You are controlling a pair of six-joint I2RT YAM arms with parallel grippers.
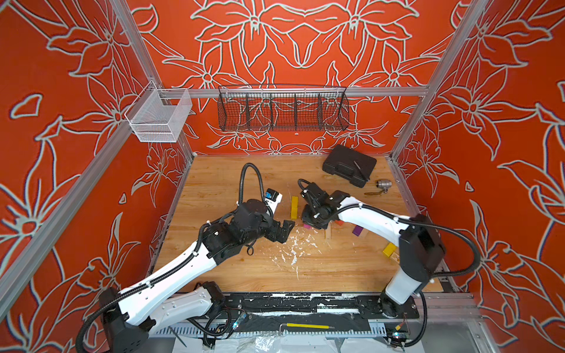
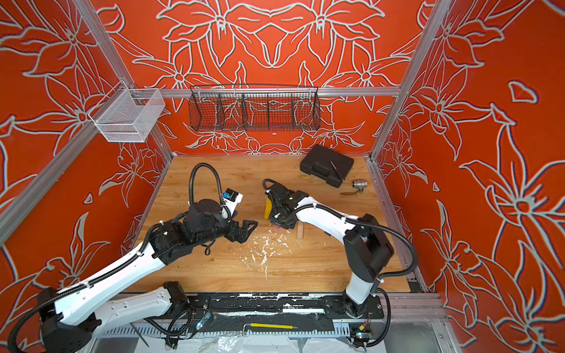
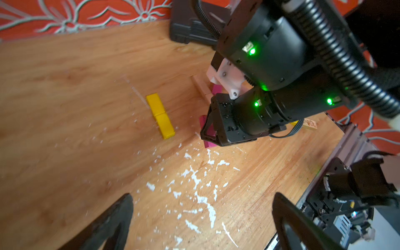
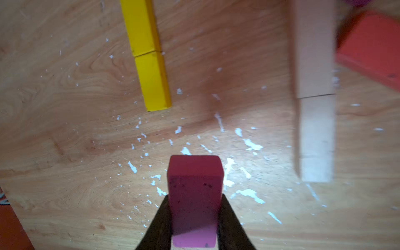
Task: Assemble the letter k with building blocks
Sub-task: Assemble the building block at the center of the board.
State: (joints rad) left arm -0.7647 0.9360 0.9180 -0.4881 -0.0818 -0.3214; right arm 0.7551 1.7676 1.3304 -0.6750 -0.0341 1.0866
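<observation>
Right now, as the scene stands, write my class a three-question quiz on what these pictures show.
1. True or false: the right fingers are shut on a magenta block.
2. How do the two yellow blocks lie? A: stacked. B: end to end in a line. C: far apart.
3. Which arm's fingers are open with nothing between them?
Key: 1 true; 2 B; 3 the left fingers.
</observation>
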